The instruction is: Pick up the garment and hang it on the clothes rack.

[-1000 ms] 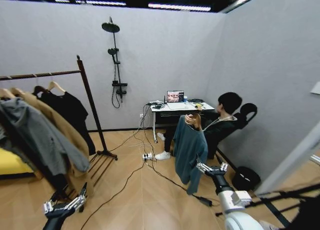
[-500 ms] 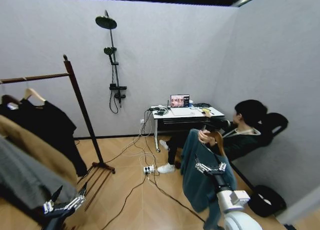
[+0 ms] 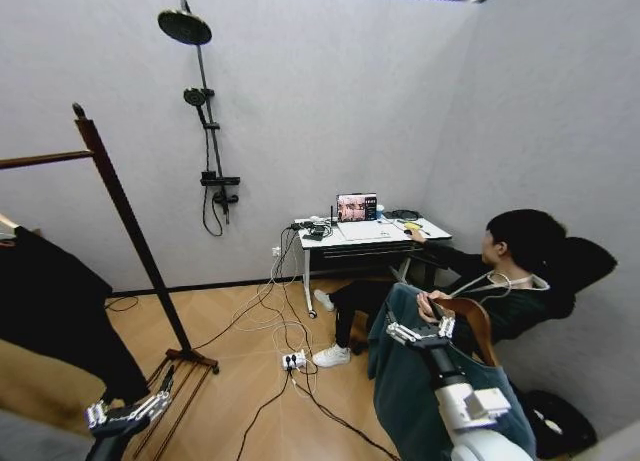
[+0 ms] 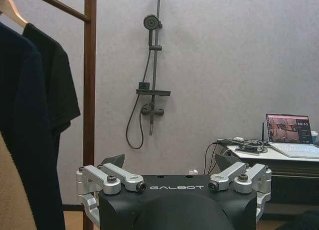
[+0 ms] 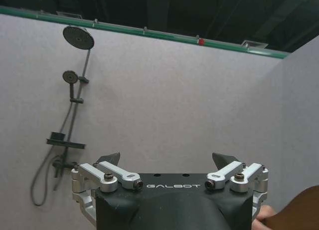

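At the right of the head view, low and close to the robot, the garment (image 3: 410,381) hangs on its wooden hanger (image 3: 478,326), held up by a seated person's hand (image 3: 437,303). Its long axis runs top to bottom, with the hanger at the top. The right tool (image 3: 420,330) sits just in front of the hanger's upper end, close to that hand and at about its height, with both fingers spread wide and nothing between them; I cannot tell whether it touches the cloth. In the right wrist view the hanger's wood (image 5: 299,210) lies just beside one finger (image 5: 234,171), outside the gap. The right arm is by far the nearer.

The left tool (image 3: 127,414) hangs low on the far left, spread and empty, well apart from the garment. The clothes rack (image 3: 120,206) stands beyond it on the left, a black top (image 3: 60,321) already on its rail.
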Controlling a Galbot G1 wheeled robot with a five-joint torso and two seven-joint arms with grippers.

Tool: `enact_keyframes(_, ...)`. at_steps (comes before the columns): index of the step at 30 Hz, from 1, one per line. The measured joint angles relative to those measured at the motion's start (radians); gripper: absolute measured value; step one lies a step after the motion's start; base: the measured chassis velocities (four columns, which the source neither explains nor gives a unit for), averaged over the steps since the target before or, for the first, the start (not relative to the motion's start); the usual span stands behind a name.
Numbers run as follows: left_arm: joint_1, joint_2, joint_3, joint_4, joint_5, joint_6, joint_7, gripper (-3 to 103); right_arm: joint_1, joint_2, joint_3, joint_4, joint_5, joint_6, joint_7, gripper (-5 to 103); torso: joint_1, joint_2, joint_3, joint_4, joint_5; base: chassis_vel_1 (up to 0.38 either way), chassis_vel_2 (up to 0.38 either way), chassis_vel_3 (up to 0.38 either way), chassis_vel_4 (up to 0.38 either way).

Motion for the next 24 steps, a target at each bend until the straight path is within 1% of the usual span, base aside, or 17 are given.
enact_keyframes(2, 0.000, 0.000, 0.000, 0.000, 0.000, 0.000, 0.000, 100, -0.034, 0.008, -0.010, 0.036, -0.089, -0.004, 0.071, 100, 0.000, 0.000, 0.000, -0.0005, -0.0003, 0.049, -0.021, -0.015, 0.048)
enact_keyframes(3, 0.000, 0.000, 0.000, 0.000, 0.000, 0.000, 0.000, 100, -0.063, 0.016, -0.019, 0.060, -0.148, -0.008, 0.132, 100, 0.000, 0.000, 0.000, -0.0010, 0.0000, 0.000, 0.000, 0.000, 0.000)
enact_keyframes(4, 0.000, 0.000, 0.000, 0.000, 0.000, 0.000, 0.000, 100, -0.063, 0.016, -0.019, 0.060, -0.148, -0.008, 0.132, 100, 0.000, 0.000, 0.000, -0.0010, 0.0000, 0.000, 0.000, 0.000, 0.000)
enact_keyframes(6, 0.000, 0.000, 0.000, 0.000, 0.000, 0.000, 0.000, 100, -0.102, 0.032, -0.030, 0.090, -0.211, -0.009, 0.203, 100, 0.001, 0.000, 0.000, -0.0011, -0.0001, 0.000, 0.000, 0.000, 0.000)
enact_keyframes(8, 0.000, 0.000, 0.000, 0.000, 0.000, 0.000, 0.000, 100, -0.119, 0.037, -0.033, 0.100, -0.229, -0.007, 0.226, 100, 0.002, -0.001, 0.000, -0.0009, -0.0001, 0.000, 0.000, 0.000, 0.000)
enact_keyframes(9, 0.000, 0.000, 0.000, 0.000, 0.000, 0.000, 0.000, 100, -0.149, 0.046, -0.033, 0.115, -0.247, 0.003, 0.254, 100, 0.002, -0.001, 0.000, -0.0009, -0.0001, 0.000, 0.000, 0.000, 0.000)
enact_keyframes(12, 0.000, 0.000, 0.000, 0.000, 0.000, 0.000, 0.000, 100, -0.196, 0.068, -0.004, 0.142, -0.218, 0.019, 0.271, 100, 0.002, -0.001, 0.000, -0.0010, -0.0002, 0.000, 0.000, 0.000, 0.000)
enact_keyframes(15, 0.000, 0.000, 0.000, 0.000, 0.000, 0.000, 0.000, 100, -0.216, 0.084, 0.024, 0.170, -0.164, 0.024, 0.350, 100, 0.002, -0.001, 0.000, -0.0007, -0.0002, 0.000, 0.000, 0.000, 0.000)
enact_keyframes(16, 0.000, 0.000, 0.000, 0.000, 0.000, 0.000, 0.000, 100, -0.216, 0.084, 0.024, 0.170, -0.164, 0.024, 0.350, 100, 0.002, -0.001, 0.000, -0.0007, -0.0002, 0.000, 0.000, 0.000, 0.000)
enact_keyframes(17, 0.000, 0.000, 0.000, 0.000, 0.000, 0.000, 0.000, 100, -0.226, 0.104, 0.023, 0.176, -0.153, 0.040, 0.407, 100, 0.002, -0.001, 0.000, -0.0006, -0.0003, 0.000, 0.000, 0.000, 0.000)
enact_keyframes(18, 0.000, 0.000, 0.000, 0.000, 0.000, 0.000, 0.000, 100, -0.232, 0.136, 0.028, 0.178, -0.150, 0.059, 0.440, 100, 0.002, -0.001, 0.000, -0.0007, -0.0001, 0.000, 0.000, 0.000, 0.000)
enact_keyframes(19, 0.000, 0.000, 0.000, 0.000, 0.000, 0.000, 0.000, 100, -0.232, 0.136, 0.028, 0.178, -0.150, 0.059, 0.440, 100, 0.002, -0.001, 0.000, -0.0007, -0.0001, 0.000, 0.000, 0.000, 0.000)
enact_keyframes(20, 0.000, 0.000, 0.000, 0.000, 0.000, 0.000, 0.000, 100, -0.235, 0.175, 0.045, 0.179, -0.139, 0.082, 0.449, 100, 0.002, -0.001, 0.000, -0.0010, 0.0000, 0.000, 0.000, 0.000, 0.000)
enact_keyframes(21, 0.000, 0.000, 0.000, 0.000, 0.000, 0.000, 0.000, 100, -0.235, 0.175, 0.045, 0.179, -0.139, 0.082, 0.449, 100, 0.002, -0.001, 0.000, -0.0010, 0.0000, 0.000, 0.000, 0.000, 0.000)
enact_keyframes(22, 0.000, 0.000, 0.000, 0.000, 0.000, 0.000, 0.000, 100, -0.234, 0.211, 0.086, 0.178, -0.098, 0.096, 0.426, 100, 0.002, -0.001, 0.000, -0.0011, -0.0002, 0.000, 0.000, 0.000, 0.000)
enact_keyframes(23, 0.000, 0.000, 0.000, 0.000, 0.000, 0.000, 0.000, 100, -0.230, 0.217, 0.143, 0.167, -0.019, 0.100, 0.387, 100, 0.002, -0.001, 0.000, -0.0010, -0.0003, 0.000, 0.000, 0.000, 0.000)
enact_keyframes(24, 0.000, 0.000, 0.000, 0.000, 0.000, 0.000, 0.000, 100, -0.230, 0.217, 0.143, 0.167, -0.019, 0.100, 0.387, 100, 0.002, -0.001, 0.000, -0.0010, -0.0003, 0.000, 0.000, 0.000, 0.000)
